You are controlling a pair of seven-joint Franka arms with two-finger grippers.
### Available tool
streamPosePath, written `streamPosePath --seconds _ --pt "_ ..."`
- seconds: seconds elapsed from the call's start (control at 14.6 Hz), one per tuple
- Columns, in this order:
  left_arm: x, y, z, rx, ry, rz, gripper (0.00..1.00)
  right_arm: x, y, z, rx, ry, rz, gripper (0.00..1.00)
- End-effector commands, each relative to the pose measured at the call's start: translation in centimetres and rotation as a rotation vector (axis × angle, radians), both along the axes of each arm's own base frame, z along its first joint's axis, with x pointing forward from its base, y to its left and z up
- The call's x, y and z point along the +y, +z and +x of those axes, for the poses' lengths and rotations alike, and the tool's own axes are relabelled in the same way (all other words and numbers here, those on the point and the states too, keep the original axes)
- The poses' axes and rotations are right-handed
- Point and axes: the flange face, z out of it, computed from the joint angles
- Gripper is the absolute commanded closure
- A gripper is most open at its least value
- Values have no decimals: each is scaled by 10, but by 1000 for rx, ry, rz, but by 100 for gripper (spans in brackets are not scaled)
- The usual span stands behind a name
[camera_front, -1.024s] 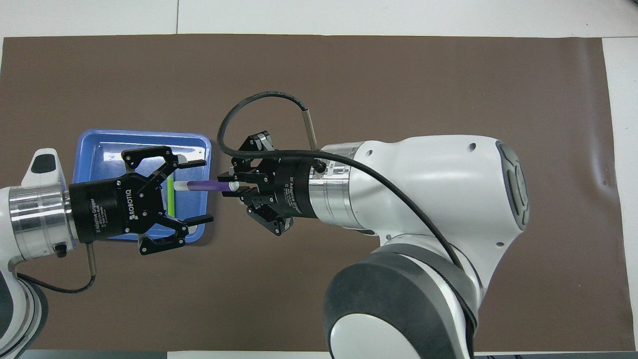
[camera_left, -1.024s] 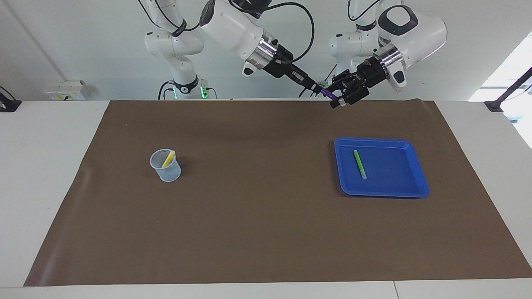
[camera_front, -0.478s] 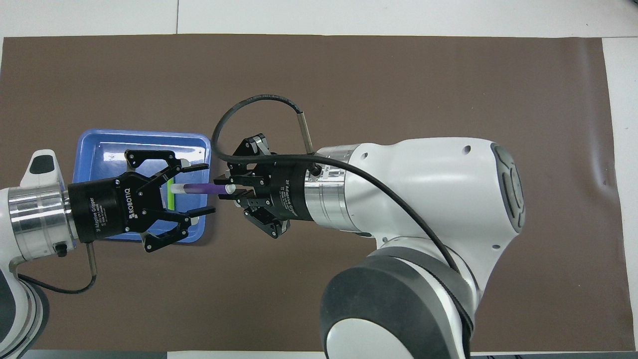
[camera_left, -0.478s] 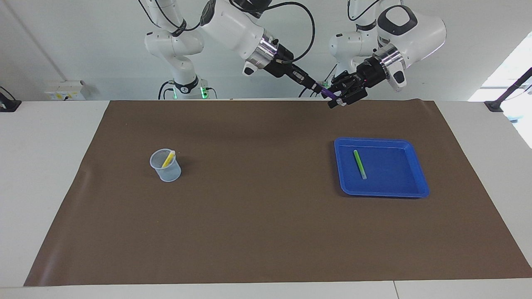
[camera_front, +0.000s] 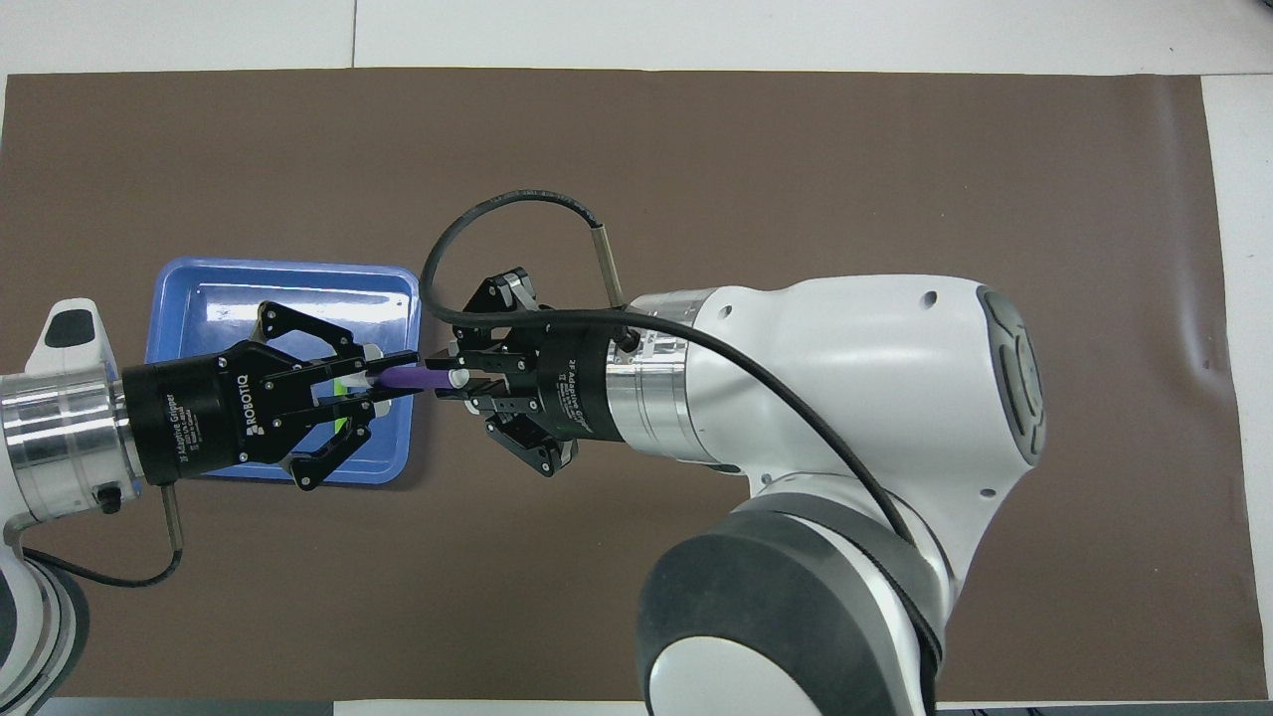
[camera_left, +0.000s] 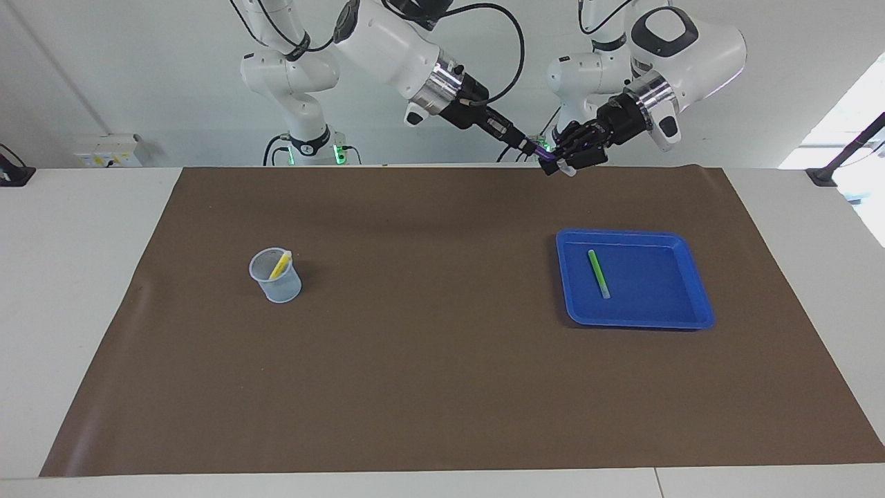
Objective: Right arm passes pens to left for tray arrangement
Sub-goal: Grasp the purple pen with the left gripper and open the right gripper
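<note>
The purple pen (camera_front: 413, 379) is held aslant in the air between both grippers, over the tray's edge toward the right arm's end. My right gripper (camera_front: 445, 381) is shut on its pale end. My left gripper (camera_front: 398, 376) has its fingers closed on the other end. In the facing view the two grippers, right (camera_left: 529, 146) and left (camera_left: 555, 164), meet high above the mat's edge at the robots' end, with the purple pen (camera_left: 543, 155) between them. The green pen (camera_left: 599, 274) lies in the blue tray (camera_left: 650, 318). The yellow pen (camera_left: 280, 265) stands in a cup.
The translucent pale cup (camera_left: 278, 285) stands on the brown mat (camera_left: 429, 360) toward the right arm's end; the right arm hides it in the overhead view. The blue tray (camera_front: 298, 281) sits toward the left arm's end. The slimmer white parts at the table's edge are the robots' own lower arms.
My left gripper's fingers, wide open around the purple pen a second ago, have closed on it. The right gripper has stayed shut on the pen.
</note>
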Motion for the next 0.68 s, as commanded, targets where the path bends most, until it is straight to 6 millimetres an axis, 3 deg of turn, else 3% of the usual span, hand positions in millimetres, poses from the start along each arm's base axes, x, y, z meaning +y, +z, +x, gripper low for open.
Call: streamPosePath --seconds 0.0,0.41,0.55,0.61 --pt "6 3 -10 -6 -2 -2 100 2 1 1 -8 -2 -14 100" --pt "11 3 -8 0 18 -3 100 3 -1 1 1 7 -18 100" --pt "12 3 -8 2 19 -4 100 3 -1 1 -18 17 -37 11" --pt "12 3 -8 1 21 -4 100 2 0 1 -43 27 -65 0"
